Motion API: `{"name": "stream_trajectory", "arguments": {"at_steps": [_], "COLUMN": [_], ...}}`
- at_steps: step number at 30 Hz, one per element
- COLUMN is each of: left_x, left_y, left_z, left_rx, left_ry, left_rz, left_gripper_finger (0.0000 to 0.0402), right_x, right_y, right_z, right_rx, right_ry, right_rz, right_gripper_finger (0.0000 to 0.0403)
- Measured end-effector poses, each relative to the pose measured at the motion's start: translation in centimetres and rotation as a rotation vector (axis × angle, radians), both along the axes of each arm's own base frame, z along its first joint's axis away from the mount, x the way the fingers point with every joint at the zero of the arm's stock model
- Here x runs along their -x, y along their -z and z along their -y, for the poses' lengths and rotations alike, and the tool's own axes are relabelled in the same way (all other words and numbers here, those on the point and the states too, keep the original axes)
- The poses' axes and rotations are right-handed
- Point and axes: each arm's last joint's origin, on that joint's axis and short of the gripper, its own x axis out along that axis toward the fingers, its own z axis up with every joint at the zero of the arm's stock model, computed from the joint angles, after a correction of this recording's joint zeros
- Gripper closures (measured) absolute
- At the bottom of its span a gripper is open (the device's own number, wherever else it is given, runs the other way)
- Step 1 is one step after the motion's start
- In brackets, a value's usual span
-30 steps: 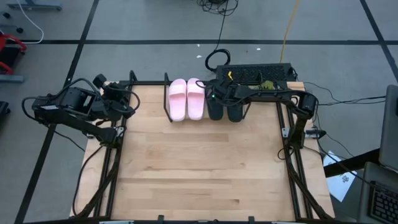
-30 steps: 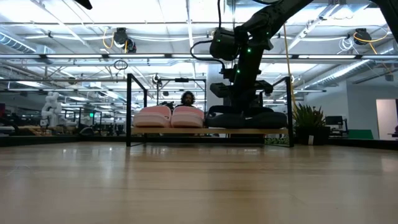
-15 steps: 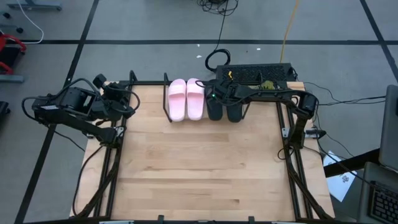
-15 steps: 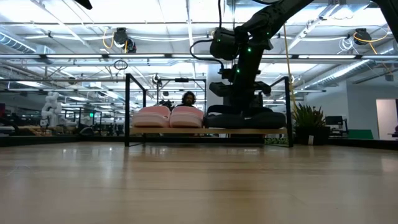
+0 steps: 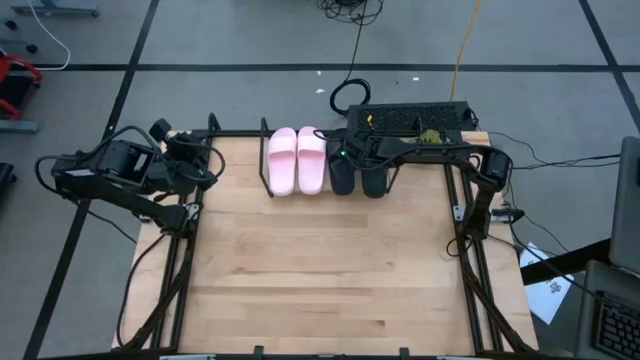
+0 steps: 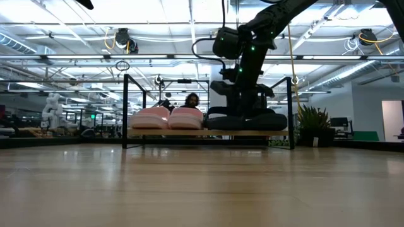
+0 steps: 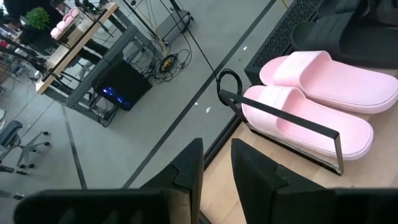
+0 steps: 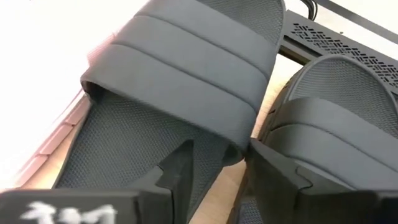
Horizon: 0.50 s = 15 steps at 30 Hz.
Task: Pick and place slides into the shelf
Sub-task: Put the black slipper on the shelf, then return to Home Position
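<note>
The shelf [image 5: 265, 160] stands at the table's far edge, its light board [image 6: 208, 132] held a little above the tabletop. On the board lie two pale pink slides [image 5: 283, 160] [image 5: 312, 158] and two black slides [image 5: 342, 176] [image 5: 375, 178], side by side. My right gripper [image 5: 345, 158] reaches in from the table's right and sits on the black slide next to the pink pair [image 8: 180, 68]. My left gripper [image 7: 216, 155] waits at the table's far left corner, open by a narrow gap, with the pink slides [image 7: 311, 118] ahead of it. My right gripper stands open around the black slide's side wall [image 8: 235, 155], where the wide strap ends. One finger [image 8: 177, 168] stands inside on the footbed, the other [image 8: 280, 171] outside, between the two black slides. It comes from above, pointing down. The slide's sole lies on the shelf board.
A black perforated box [image 5: 410, 118] with cables sits just behind the shelf. The wide wooden tabletop [image 5: 320, 270] stretches toward the near edge. Black frame rails run along both sides [image 5: 470, 260]. A person's head [image 6: 191, 99] shows in the room behind the shelf.
The shelf with all its slides has slid a little toward the table's left edge. My right gripper has moved left with it, staying on the black slide. The left arm has kept still.
</note>
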Motion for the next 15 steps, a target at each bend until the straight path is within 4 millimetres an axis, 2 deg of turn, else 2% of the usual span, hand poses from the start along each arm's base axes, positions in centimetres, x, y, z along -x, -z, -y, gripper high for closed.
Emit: {"name": "stream_trajectory", "arguments": {"at_steps": [8, 15], "left_x": [0.0, 0.0], "left_y": [0.0, 0.0], "left_z": [0.0, 0.0], "left_rx": [-0.002, -0.002], "left_ry": [0.002, 0.003], "left_rz": [-0.003, -0.003], "left_gripper_finger": [0.0316, 0.0316], "right_x": [0.5, 0.6], "right_y": [-1.4, -1.5], "right_z": [-0.2, -0.2], "right_rx": [0.015, 0.002], "right_ry": [-0.025, -0.046], "right_rz": [0.015, 0.016], "right_gripper_finger": [0.0264, 0.0264]}}
